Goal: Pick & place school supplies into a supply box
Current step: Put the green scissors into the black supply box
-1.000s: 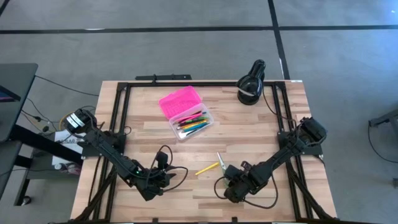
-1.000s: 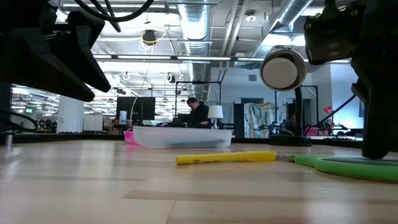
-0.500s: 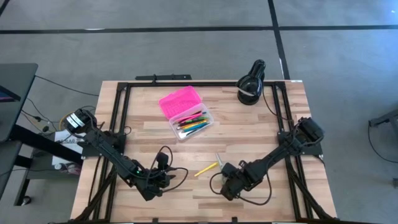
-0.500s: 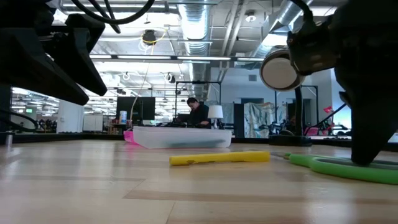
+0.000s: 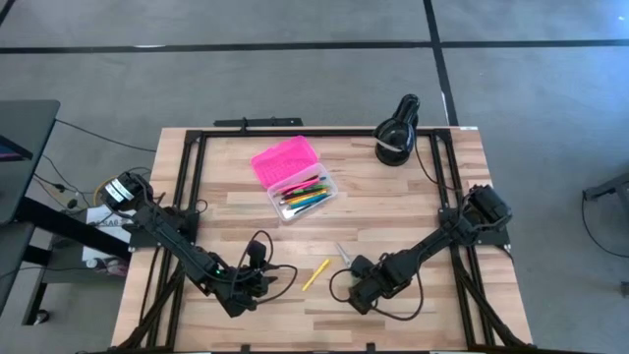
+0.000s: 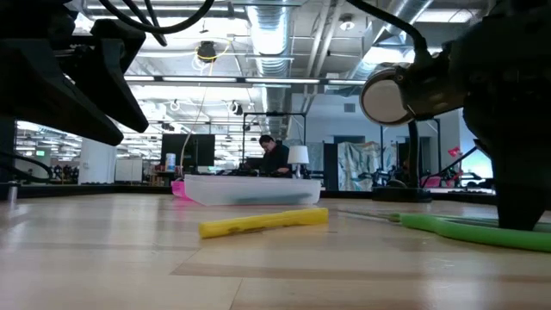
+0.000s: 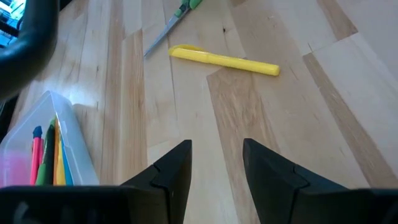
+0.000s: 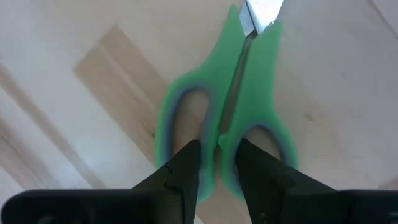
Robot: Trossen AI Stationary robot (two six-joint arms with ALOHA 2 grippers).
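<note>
The right tool (image 8: 214, 163), fingers slightly parted astride the green plastic-handled scissors (image 8: 227, 121) without gripping, needed centring on the handle bridge before closing.

- Tabletop (image 5: 393, 211): light wooden planks, filling the centre of the high view; a black frame runs along its upper, left and right edges.
- Black round lamp-like object (image 5: 397, 134): stands at the upper right of the tabletop in the high view; in the low view its round pale face (image 6: 389, 97) shows at upper right.
- Black cables (image 5: 263, 258): loops on the arms, above the tabletop at lower centre of the high view.
- Floor (image 5: 295, 88): grey, crossed by dark lines, surrounding the tabletop.
- Dark desk (image 5: 22, 133): at the left edge of the high view.
- Person (image 6: 272, 158): seated in the room behind, centre of the low view.
- Ceiling ducts and pipes (image 6: 284, 34): across the top of the low view.
</note>
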